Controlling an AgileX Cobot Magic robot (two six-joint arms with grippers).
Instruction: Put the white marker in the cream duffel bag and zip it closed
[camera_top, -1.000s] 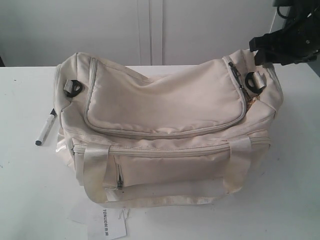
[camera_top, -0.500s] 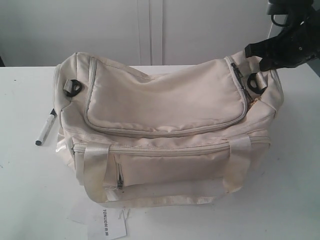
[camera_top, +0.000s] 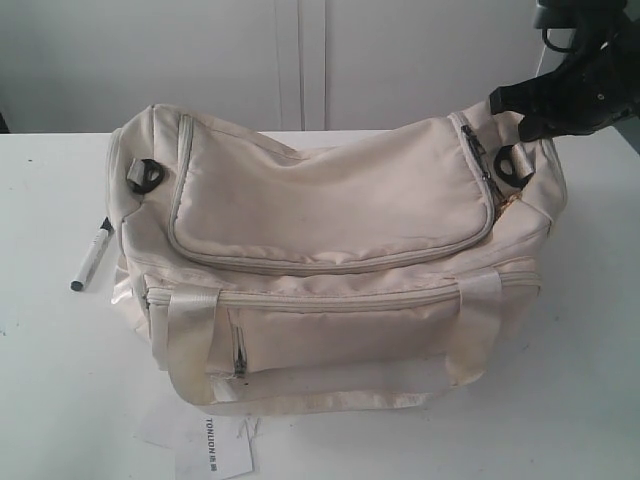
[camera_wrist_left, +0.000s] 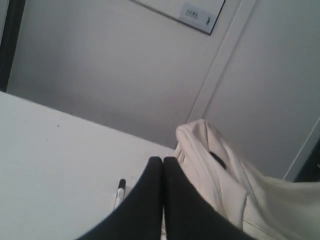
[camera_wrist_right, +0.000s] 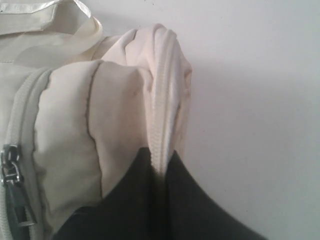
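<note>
The cream duffel bag (camera_top: 330, 230) lies on the white table (camera_top: 50, 380) with its curved top flap zipped. The white marker (camera_top: 90, 258) with its black cap rests on the table just left of the bag. My right gripper (camera_top: 520, 112) is at the bag's far right end, shut on a ribbed fold of the bag's fabric (camera_wrist_right: 162, 115); in the right wrist view the gripper (camera_wrist_right: 161, 161) pinches that fold. My left gripper (camera_wrist_left: 163, 160) is shut and empty, in front of the marker (camera_wrist_left: 119, 192) and the bag (camera_wrist_left: 215, 175). It is out of the exterior view.
A white paper tag (camera_top: 215, 445) with printed text lies in front of the bag. Black buckles (camera_top: 145, 177) (camera_top: 512, 163) sit at both ends. The top zip's pull (camera_wrist_right: 10, 165) is near the right gripper. White panels stand behind the table.
My right gripper has closed on the fold at the bag's right end and shifted slightly; that corner of the bag stands about as high as before. The marker has not moved.
</note>
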